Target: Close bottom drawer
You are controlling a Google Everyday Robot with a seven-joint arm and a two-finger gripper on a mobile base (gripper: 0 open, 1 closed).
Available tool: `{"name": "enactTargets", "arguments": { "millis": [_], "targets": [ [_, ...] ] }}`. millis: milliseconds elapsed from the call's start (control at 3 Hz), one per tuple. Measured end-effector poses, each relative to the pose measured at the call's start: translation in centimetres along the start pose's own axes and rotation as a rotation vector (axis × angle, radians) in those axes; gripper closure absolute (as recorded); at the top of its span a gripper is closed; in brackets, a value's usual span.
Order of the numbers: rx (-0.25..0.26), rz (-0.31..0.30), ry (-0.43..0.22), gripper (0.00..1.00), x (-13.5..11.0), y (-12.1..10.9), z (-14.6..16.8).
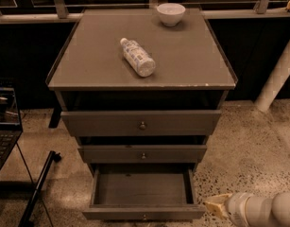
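The bottom drawer [142,213] of the grey-brown cabinet is pulled far out, its empty inside showing, with a small round knob [144,217] on its front near the lower edge of the view. The middle drawer [142,153] and top drawer [141,122] above it stand slightly out. My gripper [215,205] is at the lower right, a pale tip on a white arm, just right of the bottom drawer's front corner and low over the floor.
A plastic bottle [137,56] lies on the cabinet top and a white bowl [171,13] stands at its back edge. A laptop [4,126] on a stand is at the left. A white post [277,77] rises at the right. The floor is speckled terrazzo.
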State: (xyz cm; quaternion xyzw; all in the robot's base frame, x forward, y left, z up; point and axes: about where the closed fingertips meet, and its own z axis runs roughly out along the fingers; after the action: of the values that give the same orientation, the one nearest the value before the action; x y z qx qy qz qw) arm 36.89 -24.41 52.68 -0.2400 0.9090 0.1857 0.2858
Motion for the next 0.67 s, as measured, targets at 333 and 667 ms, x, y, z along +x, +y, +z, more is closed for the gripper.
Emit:
{"name": "enactTargets", "arguments": {
  "millis": [333,667],
  "targets": [
    [0.06,0.154,-0.06,1.0,2.9,-4.2,5.3],
    [0.03,0.207,-0.054,1.0,5.4,-3.6,8.4]
  ]
}}
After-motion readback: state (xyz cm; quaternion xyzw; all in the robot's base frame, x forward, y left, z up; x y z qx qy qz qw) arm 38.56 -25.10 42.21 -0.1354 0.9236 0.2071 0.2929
